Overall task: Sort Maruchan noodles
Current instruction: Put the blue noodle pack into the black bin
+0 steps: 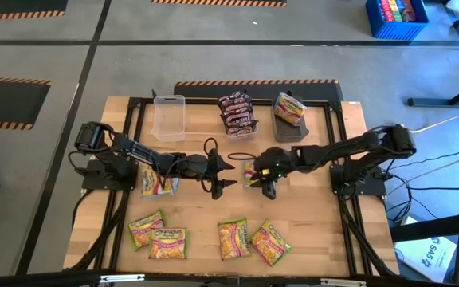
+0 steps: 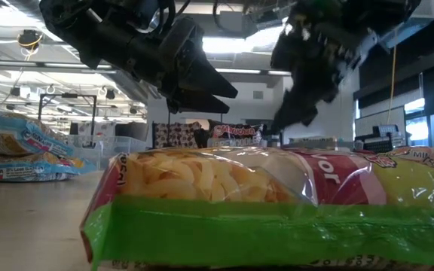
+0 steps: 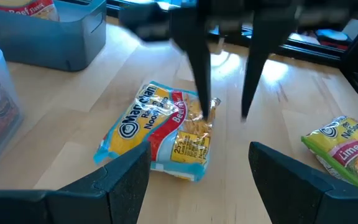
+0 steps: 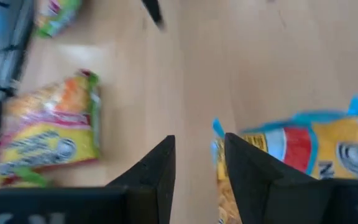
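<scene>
A yellow-orange, blue-edged Maruchan packet (image 1: 249, 172) (image 3: 160, 134) lies flat on the table's middle. My right gripper (image 1: 261, 183) (image 4: 199, 140) slants down over its right end, fingers apart. One fingertip is at the packet's crimped edge and the other is over bare wood. My left gripper (image 1: 231, 172) (image 3: 199, 149) hovers open just left of this packet, pointing at it and holding nothing. A second blue-edged packet (image 1: 158, 183) lies under the left arm. Several yellow-green packets (image 1: 168, 241) (image 2: 277, 203) lie along the near edge. My right gripper comes at the blue-edged packet's crimped right end (image 3: 212, 104) slanting down from the table's right. One fingertip (image 3: 207, 112) stands right at that edge, the other past it. Nothing is pinched, the packet lies on the table, and I cannot tell whether the fingertip touches it.
At the far edge stand a clear tub (image 1: 169, 116), a row of dark maroon packets (image 1: 237, 112) and a dark grey tub (image 1: 292, 113) with a packet in it. Bare wood lies between the middle packet and the near row.
</scene>
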Controlling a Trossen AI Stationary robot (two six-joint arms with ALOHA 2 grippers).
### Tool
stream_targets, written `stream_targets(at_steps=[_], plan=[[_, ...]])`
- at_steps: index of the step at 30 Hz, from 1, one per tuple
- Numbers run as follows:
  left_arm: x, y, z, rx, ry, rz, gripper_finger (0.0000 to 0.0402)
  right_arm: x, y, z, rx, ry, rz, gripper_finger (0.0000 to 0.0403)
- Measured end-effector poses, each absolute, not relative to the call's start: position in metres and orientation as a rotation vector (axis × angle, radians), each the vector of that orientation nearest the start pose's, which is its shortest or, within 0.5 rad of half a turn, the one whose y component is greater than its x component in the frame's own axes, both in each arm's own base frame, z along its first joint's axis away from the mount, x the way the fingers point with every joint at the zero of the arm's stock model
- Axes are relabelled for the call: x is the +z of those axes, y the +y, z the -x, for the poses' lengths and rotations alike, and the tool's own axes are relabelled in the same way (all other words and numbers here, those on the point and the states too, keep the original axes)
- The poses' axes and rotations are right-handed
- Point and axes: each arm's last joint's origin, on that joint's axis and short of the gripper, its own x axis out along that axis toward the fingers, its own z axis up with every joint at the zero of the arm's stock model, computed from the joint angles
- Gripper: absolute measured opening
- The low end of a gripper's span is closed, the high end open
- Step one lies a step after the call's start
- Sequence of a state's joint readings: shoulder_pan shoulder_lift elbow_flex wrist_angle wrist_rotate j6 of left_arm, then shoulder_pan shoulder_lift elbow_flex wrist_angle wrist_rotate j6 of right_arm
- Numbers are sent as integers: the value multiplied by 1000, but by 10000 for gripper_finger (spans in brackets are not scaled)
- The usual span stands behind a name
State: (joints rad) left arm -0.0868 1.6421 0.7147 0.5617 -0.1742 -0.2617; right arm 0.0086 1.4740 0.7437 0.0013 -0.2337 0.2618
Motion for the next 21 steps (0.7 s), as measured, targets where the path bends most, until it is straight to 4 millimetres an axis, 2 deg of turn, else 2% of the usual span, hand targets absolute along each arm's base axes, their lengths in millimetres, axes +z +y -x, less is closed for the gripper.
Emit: stream_targets(at_steps=[5, 7, 12, 15, 18, 21], plan=[[172, -28, -323, 150, 342, 216, 263, 203, 6, -260, 47, 795, -297, 122], [172, -29, -323, 172, 335, 223, 263, 204, 5, -247, 9, 772, -304, 122], [172, -26, -323, 212, 326, 262, 263, 187, 4, -215, -73, 760, -452, 122], [171, -21, -323, 224, 334, 304, 263, 169, 5, -200, -99, 787, -577, 126], [166, -15, -324, 223, 355, 360, 263, 155, 6, -189, -121, 825, -675, 154], [158, -9, -326, 237, 372, 410, 263, 144, 5, -182, -171, 854, -723, 203]])
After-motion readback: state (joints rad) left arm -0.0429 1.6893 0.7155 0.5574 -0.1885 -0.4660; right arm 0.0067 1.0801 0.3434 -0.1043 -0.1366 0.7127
